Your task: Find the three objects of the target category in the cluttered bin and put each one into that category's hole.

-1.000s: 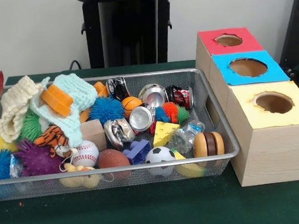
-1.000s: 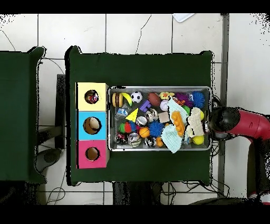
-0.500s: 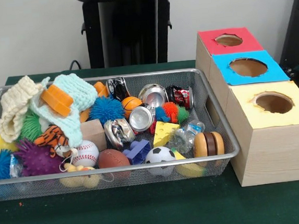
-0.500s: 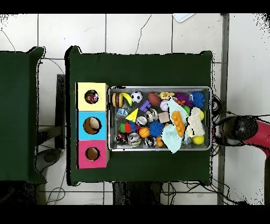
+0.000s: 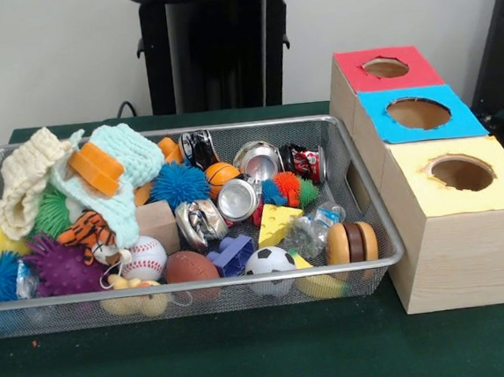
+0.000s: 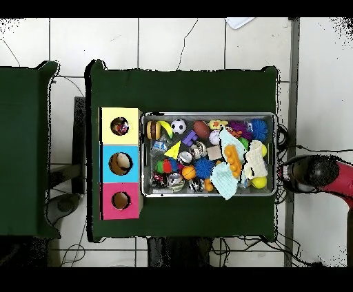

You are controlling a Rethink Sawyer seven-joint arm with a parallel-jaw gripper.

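Cluttered bin [image 5: 375, 231] sits centre-left in the front view, full of balls, cans and knits. Three wooden boxes [image 5: 454, 224] stand touching its right rim. Arm [image 6: 324, 173] at overhead's right edge, off the table; gripper state cannot be told.

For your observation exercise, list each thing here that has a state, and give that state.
wire mesh bin: full, cluttered.
yellow-topped box: hole open, something inside in the overhead view.
blue-topped box: hole open.
red-topped box: hole open.
crushed cans: dented, lying down.
arm: beside the table.
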